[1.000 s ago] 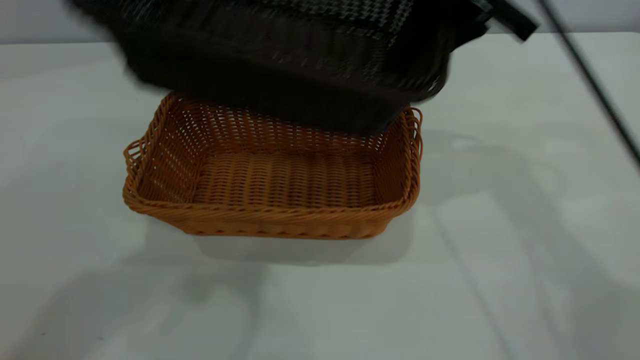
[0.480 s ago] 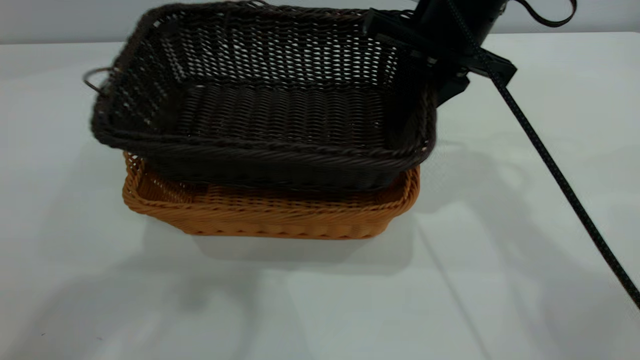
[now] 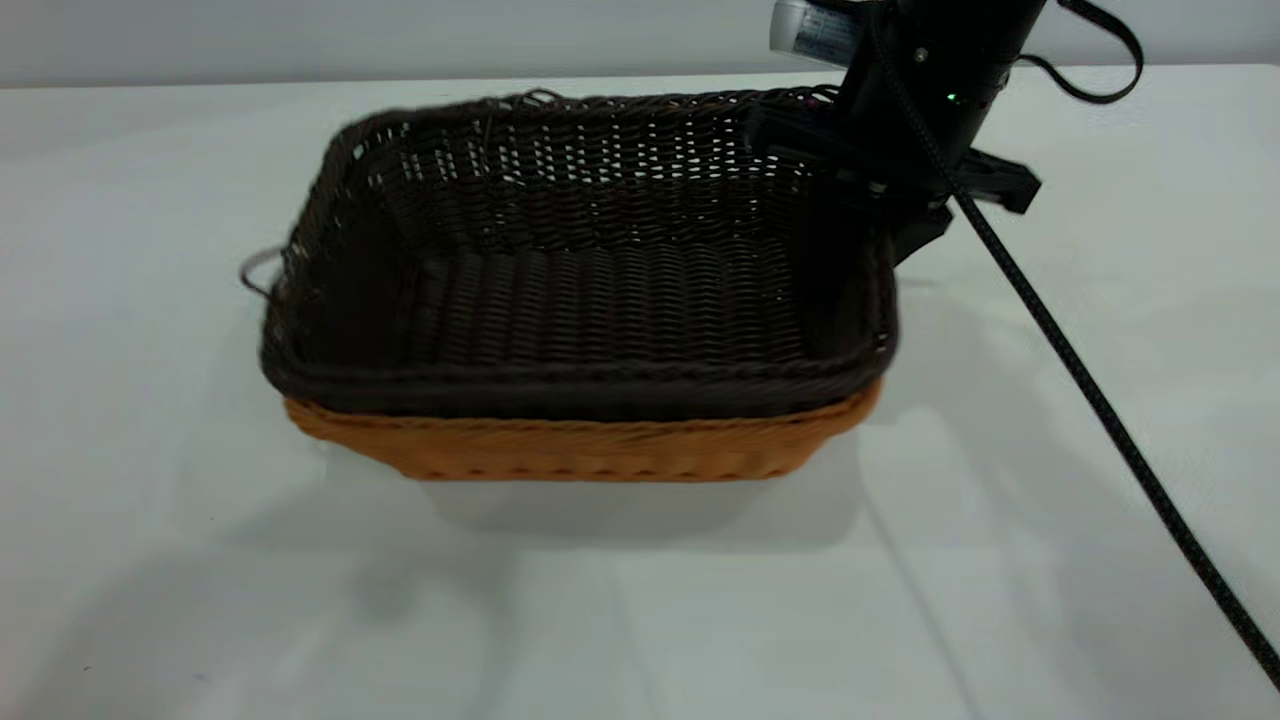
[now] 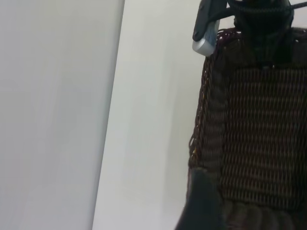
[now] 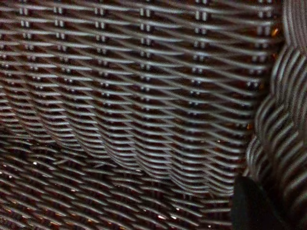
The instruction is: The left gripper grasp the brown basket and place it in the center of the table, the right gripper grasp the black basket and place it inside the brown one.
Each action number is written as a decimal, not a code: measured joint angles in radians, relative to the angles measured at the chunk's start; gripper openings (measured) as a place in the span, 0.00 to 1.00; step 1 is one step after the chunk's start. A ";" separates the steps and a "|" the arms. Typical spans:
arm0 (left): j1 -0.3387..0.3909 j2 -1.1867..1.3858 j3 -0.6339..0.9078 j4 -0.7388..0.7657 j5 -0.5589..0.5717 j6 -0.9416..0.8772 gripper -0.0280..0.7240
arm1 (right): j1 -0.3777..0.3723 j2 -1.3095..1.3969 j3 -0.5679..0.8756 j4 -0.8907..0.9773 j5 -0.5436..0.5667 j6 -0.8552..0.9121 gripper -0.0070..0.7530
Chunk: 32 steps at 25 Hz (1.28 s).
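1. Wicker of the black basket (image 3: 590,290) is sitting nested inside the brown basket (image 3: 580,450) at mid-table (image 3: 200,600); long axes are lying parallel.
2. Right gripper (image 3: 885,215) is clamping the black basket's right-end wall; it is going downward.
3. Left gripper's (image 4: 201,206) finger state cannot be told.

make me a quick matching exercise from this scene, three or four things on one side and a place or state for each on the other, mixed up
Things:
1. black basket
2. brown basket
3. right end effector
4. table

Places or states:
a. at the dark basket's right rim
b. plain pale surface under both baskets
c. nested inside the other basket
d. lowest basket, only its orange wall showing

Pairs: 1-c, 2-d, 3-a, 4-b
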<state>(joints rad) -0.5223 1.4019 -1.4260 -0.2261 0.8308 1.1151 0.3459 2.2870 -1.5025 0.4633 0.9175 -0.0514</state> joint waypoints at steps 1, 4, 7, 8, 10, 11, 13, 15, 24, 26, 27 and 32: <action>0.000 0.000 0.000 0.000 0.000 0.000 0.70 | 0.000 0.000 -0.010 -0.020 0.004 -0.003 0.14; 0.000 0.000 0.000 0.000 0.000 0.000 0.70 | 0.000 0.000 -0.041 -0.063 0.018 -0.006 0.16; 0.000 0.000 0.000 0.000 0.000 0.000 0.70 | 0.000 0.000 -0.067 -0.068 0.034 -0.003 0.23; 0.000 0.000 0.000 0.000 0.000 0.000 0.70 | 0.000 0.000 -0.070 -0.068 0.038 -0.003 0.28; 0.000 0.000 0.000 0.000 0.000 0.000 0.70 | 0.000 0.000 -0.074 -0.069 0.051 -0.004 0.39; 0.000 0.000 0.000 0.000 0.000 0.000 0.70 | 0.000 0.000 -0.075 -0.076 0.061 -0.007 0.46; 0.000 0.000 0.000 0.000 0.000 -0.001 0.70 | 0.000 -0.002 -0.076 -0.096 0.091 -0.013 0.59; 0.000 -0.003 0.000 0.000 0.001 -0.001 0.70 | 0.000 -0.010 -0.076 -0.146 0.134 -0.014 0.71; 0.000 -0.132 0.000 0.075 0.049 -0.211 0.70 | -0.003 -0.285 -0.076 -0.386 0.231 0.020 0.78; 0.000 -0.196 0.000 0.130 0.091 -0.318 0.70 | -0.003 -0.377 -0.076 -0.390 0.256 0.023 0.76; 0.000 -0.221 0.000 0.164 0.120 -0.380 0.70 | -0.003 -0.427 -0.076 -0.391 0.266 0.023 0.76; 0.000 -0.357 0.000 0.316 0.314 -0.675 0.70 | -0.003 -0.658 -0.074 -0.391 0.312 0.023 0.75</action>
<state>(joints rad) -0.5223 1.0445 -1.4260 0.0900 1.1450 0.4400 0.3428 1.6287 -1.5764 0.0719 1.2298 -0.0286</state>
